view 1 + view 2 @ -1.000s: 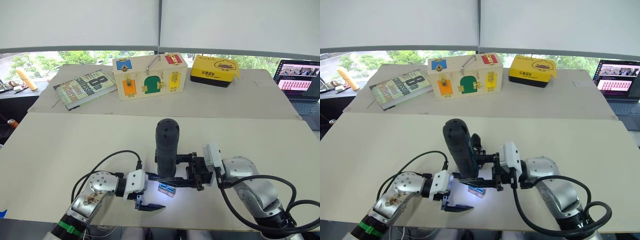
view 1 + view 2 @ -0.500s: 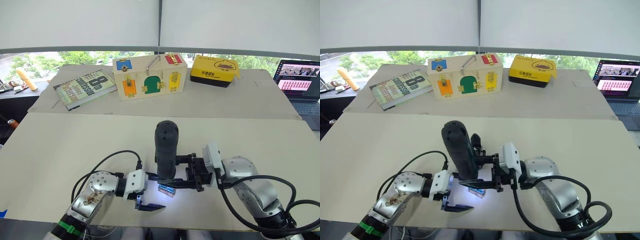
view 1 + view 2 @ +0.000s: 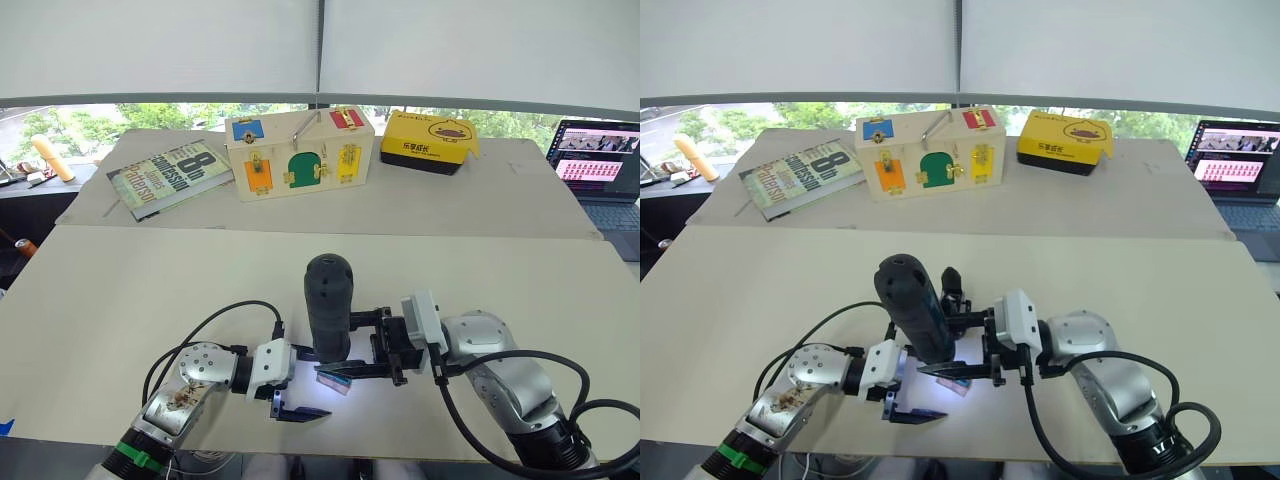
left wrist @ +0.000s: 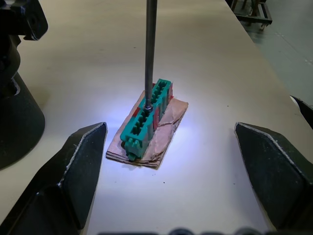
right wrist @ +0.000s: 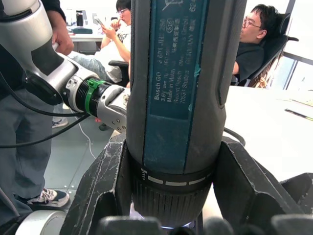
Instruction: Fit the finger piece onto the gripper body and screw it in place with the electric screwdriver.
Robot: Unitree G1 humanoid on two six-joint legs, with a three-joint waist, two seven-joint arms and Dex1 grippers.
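My right gripper is shut on the electric screwdriver, a thick dark handle held upright near the table's front. Its thin metal bit points down and touches a small green-and-tan rectangle lying on the table. The gripper body stands just right of the screwdriver, plainly visible, with a black pointed finger sticking up. My left gripper is open just left of the rectangle, one finger on each side of it without touching, and it lights the spot. The finger piece is out of view.
On the far table lie a book, a wooden box with coloured latches and a yellow box. A laptop sits at the far right. Cables loop from both wrists. People sit in the background.
The screwdriver has shifted slightly left and down, with the handle's top now lower. My left gripper has stayed put.
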